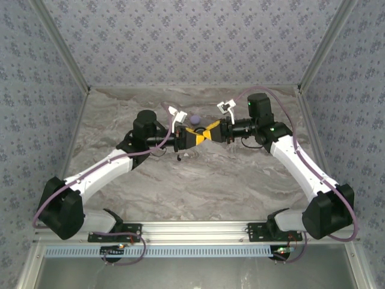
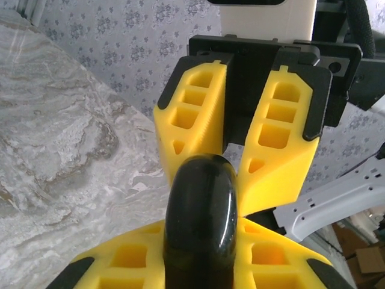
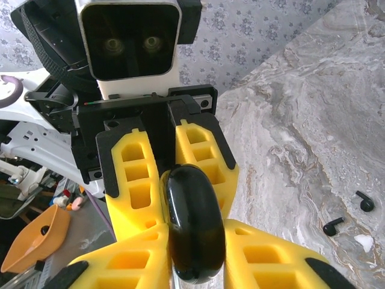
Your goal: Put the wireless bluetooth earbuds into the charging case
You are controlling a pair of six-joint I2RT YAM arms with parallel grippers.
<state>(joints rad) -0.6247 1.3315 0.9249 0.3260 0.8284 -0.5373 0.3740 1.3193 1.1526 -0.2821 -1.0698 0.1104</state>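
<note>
Clamping the case (image 2: 200,217), your left gripper (image 1: 197,137) holds it; whether the right gripper (image 1: 209,133) grips, I cannot tell. Loosen both and it could fall toward the earbuds (image 3: 334,226) at its 7 o'clock.

No readable text (nor labels)

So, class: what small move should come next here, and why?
Probably hinge open the glossy black rounded charging case: the left tool grips it closed above the marbled table, while the two tiny black earbuds lie on it.
</note>
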